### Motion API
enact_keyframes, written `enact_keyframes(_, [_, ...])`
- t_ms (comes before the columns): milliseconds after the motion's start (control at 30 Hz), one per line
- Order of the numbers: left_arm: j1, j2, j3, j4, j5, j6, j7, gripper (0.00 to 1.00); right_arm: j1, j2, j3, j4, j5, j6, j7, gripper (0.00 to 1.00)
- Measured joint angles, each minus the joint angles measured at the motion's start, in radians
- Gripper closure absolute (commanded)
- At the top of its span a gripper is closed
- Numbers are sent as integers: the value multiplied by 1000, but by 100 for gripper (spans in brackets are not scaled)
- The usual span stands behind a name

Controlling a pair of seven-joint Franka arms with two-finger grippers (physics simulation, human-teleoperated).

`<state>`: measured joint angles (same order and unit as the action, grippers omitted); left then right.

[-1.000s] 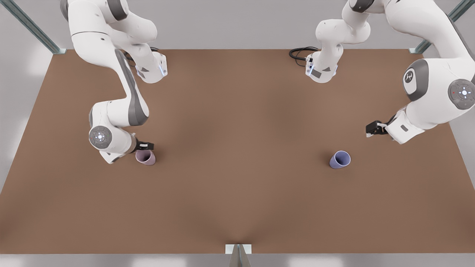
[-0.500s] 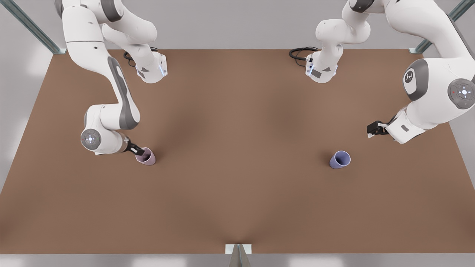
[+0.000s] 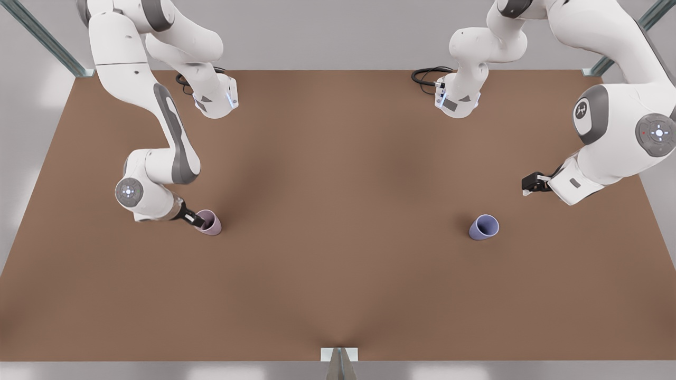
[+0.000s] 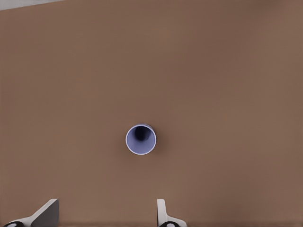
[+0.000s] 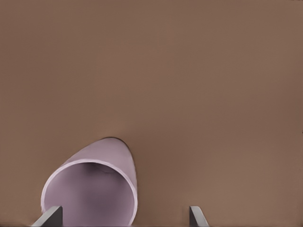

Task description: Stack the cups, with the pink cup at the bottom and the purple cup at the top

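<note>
The right gripper (image 3: 196,218), fingers spread, has dropped to the pink cup (image 3: 209,222) at the front view's left; grasping comes next. The left gripper (image 3: 528,184), spread, waits above the purple cup (image 3: 484,227).

table (image 3: 338,274): brown, carries both cups upright, well apart
pink cup (image 3: 210,222): left of the table's middle in the front view, about midway from far edge to near edge
purple cup (image 3: 483,227): toward the edge on the front view's right, level with the pink cup
right gripper (image 3: 196,219): at the pink cup's rim, one dark finger over its mouth
left gripper (image 3: 531,183): above the purple cup
</note>
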<state>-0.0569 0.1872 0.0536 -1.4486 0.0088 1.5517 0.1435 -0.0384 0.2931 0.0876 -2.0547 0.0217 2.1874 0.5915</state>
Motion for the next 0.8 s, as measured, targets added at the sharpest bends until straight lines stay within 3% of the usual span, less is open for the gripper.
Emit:
enact_keyframes(133, [0,3,0,0,1,2,0,0,-14,17,0,-34,0,49,-74,5])
enact_keyframes(167, [0,4,0,-1,1,2,0,0,-11,30,0,-29,0,57,-90,15])
enact_keyframes(233, [0,4,0,-1,2,0,1,0,-6,53,1,-18,0,70,-121,52])
enact_keyframes(300, [0,4,0,-1,2,-1,1,0,-5,66,1,-11,0,80,-148,59])
enact_keyframes(367, [0,5,0,-1,4,-2,1,0,-5,76,2,-9,0,88,-172,74])
enact_keyframes(633, [0,15,1,-2,9,1,2,0,-5,64,7,4,5,103,-253,79])
enact_keyframes(800, [0,15,1,-2,9,3,2,0,-4,73,99,154,6,37,-285,79])
